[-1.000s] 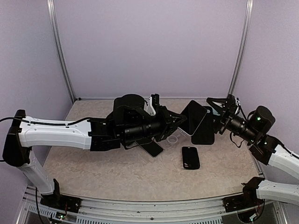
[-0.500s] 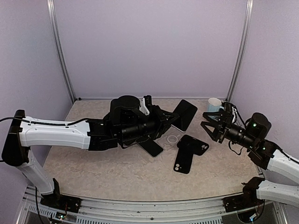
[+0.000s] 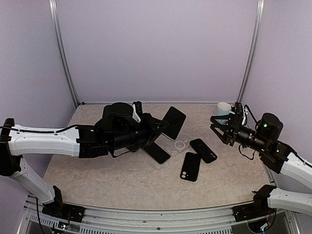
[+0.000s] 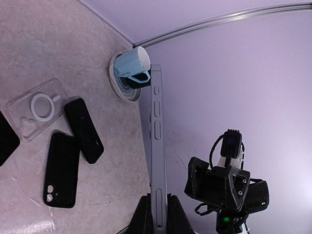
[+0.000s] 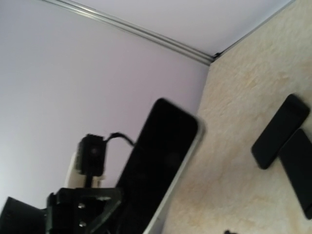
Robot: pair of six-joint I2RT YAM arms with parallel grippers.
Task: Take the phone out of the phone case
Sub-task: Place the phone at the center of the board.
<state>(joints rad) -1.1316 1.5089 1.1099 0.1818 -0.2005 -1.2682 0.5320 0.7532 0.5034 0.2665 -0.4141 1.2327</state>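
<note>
Lowered a little at the right edge since a second ago, right gripper (image 3: 217, 126) with jaws half spread on nothing. Pinches the phone (image 3: 174, 122) by its lower end in the tightly closed left gripper (image 3: 162, 128), raised off the table at centre frame. Slants its long axis from lower left to upper right, free end toward the mug (image 3: 223, 108). Below right, flat on the table: black case with camera holes (image 3: 190, 166), just touching a second black slab (image 3: 203, 150).
</note>
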